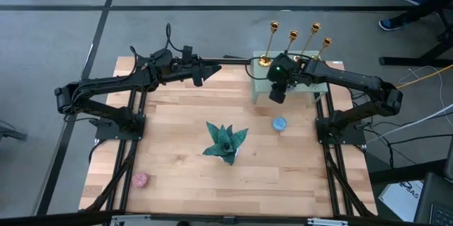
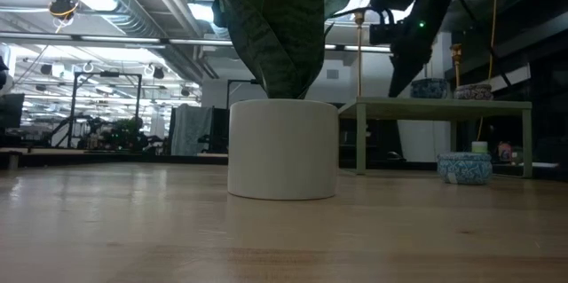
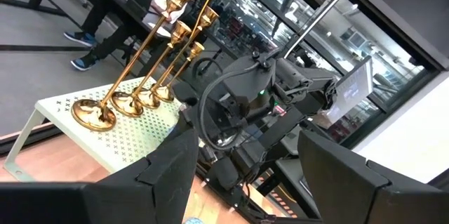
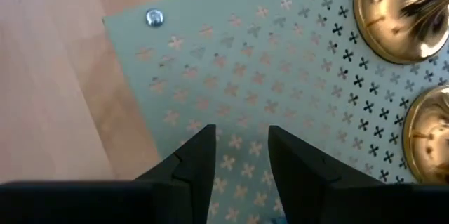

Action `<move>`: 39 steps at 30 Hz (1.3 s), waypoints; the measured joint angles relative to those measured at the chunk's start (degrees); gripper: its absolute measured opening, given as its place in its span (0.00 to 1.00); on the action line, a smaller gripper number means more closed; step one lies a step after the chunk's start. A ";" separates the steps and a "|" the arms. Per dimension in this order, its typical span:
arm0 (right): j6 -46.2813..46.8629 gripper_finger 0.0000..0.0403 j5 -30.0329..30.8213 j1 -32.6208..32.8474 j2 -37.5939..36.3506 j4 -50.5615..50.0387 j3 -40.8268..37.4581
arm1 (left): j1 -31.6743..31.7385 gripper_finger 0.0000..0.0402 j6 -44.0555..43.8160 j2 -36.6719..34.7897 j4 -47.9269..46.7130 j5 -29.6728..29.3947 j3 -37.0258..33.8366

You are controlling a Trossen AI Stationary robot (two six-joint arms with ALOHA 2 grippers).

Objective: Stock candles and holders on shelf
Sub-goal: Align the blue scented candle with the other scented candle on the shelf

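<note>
Gold holders [image 1: 293, 38] lined along shelf [image 1: 260, 88] rear; right fingers [image 4: 242, 155] parted, empty, poised over shelf top; blue candle [image 1: 279, 123] on bench just beside, nearer right arm; left fingers [image 1: 212, 70] parted, idle.

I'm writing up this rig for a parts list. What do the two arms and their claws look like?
Both arms are matte black, jointed tubular links with black cables looping along them. The left claw and right claw each end in two flat, angular black fingers. A small green light glows on the right arm's wrist. No printed markings are legible.
</note>
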 joint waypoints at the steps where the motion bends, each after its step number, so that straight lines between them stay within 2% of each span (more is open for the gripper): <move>1: -0.16 0.33 -0.01 0.00 -0.07 -0.23 0.00 | 0.00 0.60 0.00 -0.02 -0.01 -0.02 0.00; 7: -4.22 0.33 -0.02 -0.25 -2.91 -1.51 -0.02 | 0.00 0.60 0.00 -0.02 -1.27 -0.07 0.00; 14: -7.03 0.33 0.00 -3.49 -9.31 -2.18 -0.02 | 0.00 0.60 0.00 0.00 -2.44 -0.06 0.00; 18: -6.25 0.33 -0.19 -4.87 -12.75 -1.32 -0.03 | 0.00 0.60 0.00 0.00 -2.45 -0.06 0.00; 22: -4.75 0.33 -3.43 -4.65 -14.94 0.96 -0.02 | 0.00 0.60 1.53 0.00 -2.42 -0.06 0.00; 28: -6.08 0.33 -7.74 -3.32 -14.37 -0.29 -0.02 | 0.00 0.60 2.54 0.00 -2.42 -0.16 0.00; 39: -6.49 0.33 -7.39 -3.32 -12.40 -6.10 -0.24 | 0.02 0.60 2.56 0.00 -2.42 -0.67 0.00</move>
